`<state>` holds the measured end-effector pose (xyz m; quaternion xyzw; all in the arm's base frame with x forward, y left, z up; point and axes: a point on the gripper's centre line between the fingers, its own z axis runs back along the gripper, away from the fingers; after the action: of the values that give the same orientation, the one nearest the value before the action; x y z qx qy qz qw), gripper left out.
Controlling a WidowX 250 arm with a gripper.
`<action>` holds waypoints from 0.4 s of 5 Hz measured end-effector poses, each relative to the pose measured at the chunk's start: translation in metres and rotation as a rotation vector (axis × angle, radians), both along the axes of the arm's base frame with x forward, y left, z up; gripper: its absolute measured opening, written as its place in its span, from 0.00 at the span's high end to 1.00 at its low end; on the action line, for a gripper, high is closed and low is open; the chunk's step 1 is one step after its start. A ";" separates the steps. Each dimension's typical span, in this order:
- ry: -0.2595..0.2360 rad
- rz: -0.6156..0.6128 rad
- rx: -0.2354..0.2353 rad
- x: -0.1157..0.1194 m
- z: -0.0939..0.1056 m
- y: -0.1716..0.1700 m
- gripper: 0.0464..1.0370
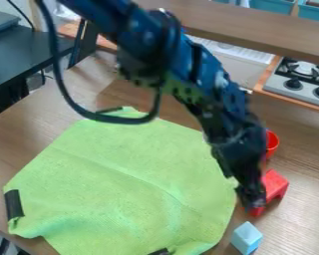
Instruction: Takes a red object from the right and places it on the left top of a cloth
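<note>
camera view: the black gripper [251,195] hangs down by the right edge of the lime-green cloth [122,169], its tip right over the near left part of the red stool-shaped toy [276,183], which stands on the wood-grain table [305,224] just off the cloth, and i honestly can't tell whether that gripper is wide, narrow or holding the toy. beyond the toy there's a red cup [273,141], partly behind the arm, and nearer me a light blue block [246,237].
</note>
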<state>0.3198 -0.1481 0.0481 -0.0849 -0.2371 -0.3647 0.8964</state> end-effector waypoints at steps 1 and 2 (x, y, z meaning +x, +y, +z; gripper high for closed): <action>-0.005 0.095 0.007 0.011 -0.007 -0.011 0.04; -0.029 0.157 0.032 0.014 -0.007 -0.020 0.04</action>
<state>0.3338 -0.1676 0.0411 -0.0465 -0.2503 -0.2981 0.9200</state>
